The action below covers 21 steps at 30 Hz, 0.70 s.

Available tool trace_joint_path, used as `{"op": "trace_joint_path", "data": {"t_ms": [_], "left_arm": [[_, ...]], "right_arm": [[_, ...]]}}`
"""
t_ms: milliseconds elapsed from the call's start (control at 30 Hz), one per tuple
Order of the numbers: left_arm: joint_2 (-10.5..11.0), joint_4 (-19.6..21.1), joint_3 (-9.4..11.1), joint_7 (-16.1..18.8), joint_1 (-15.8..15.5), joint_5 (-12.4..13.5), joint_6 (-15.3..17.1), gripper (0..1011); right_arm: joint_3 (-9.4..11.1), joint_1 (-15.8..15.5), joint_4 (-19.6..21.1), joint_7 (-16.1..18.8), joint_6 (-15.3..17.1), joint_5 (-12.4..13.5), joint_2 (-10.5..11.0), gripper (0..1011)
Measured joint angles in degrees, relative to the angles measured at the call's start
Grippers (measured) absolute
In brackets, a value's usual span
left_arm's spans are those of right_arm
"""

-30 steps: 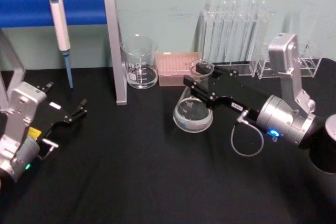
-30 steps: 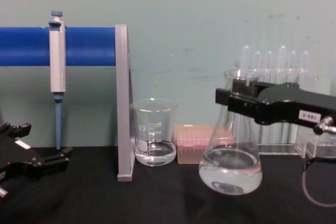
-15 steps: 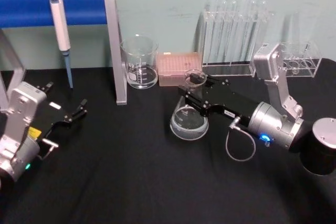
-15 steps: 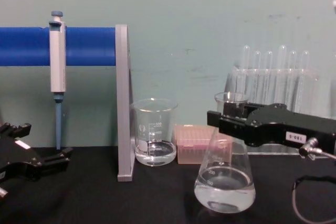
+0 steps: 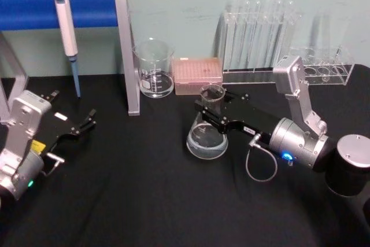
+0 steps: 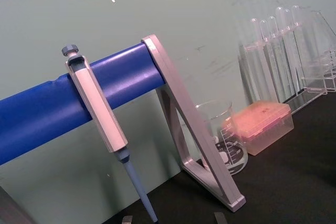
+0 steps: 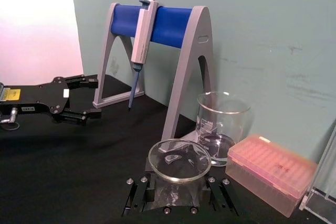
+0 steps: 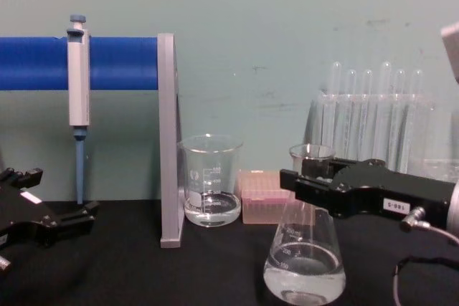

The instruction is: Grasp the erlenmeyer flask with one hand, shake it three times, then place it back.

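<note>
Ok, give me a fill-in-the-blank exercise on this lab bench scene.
The right gripper is shut on the ___ of the erlenmeyer flask.
The pipette hangs from a ___ bar.
The pink tip box stands between the test tubes and the ___.
The left gripper is parked open above a ___ tabletop.
Missing: neck; blue; beaker; black.

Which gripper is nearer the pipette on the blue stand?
Left. The left gripper sits open just in front of the pipette; the right gripper is far to its right, shut on the neck of the erlenmeyer flask.
</note>
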<state>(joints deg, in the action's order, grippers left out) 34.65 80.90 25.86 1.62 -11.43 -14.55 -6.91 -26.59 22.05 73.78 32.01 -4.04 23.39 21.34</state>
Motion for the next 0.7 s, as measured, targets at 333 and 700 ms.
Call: {"op": "trace_joint_path", "data": {"t_ms": [333, 700], "left_arm": [[0.0, 0.0, 0.0, 0.0, 0.0, 0.0, 0.0, 1001], [0.0, 0.0, 0.0, 0.0, 0.0, 0.0, 0.0, 1001]], "right_arm": [[-0.18, 0.13, -1.23, 0.04, 0.06, -0.28, -0.55, 456], [-0.53, 0.51, -2.77, 0.02, 0.07, -1.12, -1.04, 453]]}}
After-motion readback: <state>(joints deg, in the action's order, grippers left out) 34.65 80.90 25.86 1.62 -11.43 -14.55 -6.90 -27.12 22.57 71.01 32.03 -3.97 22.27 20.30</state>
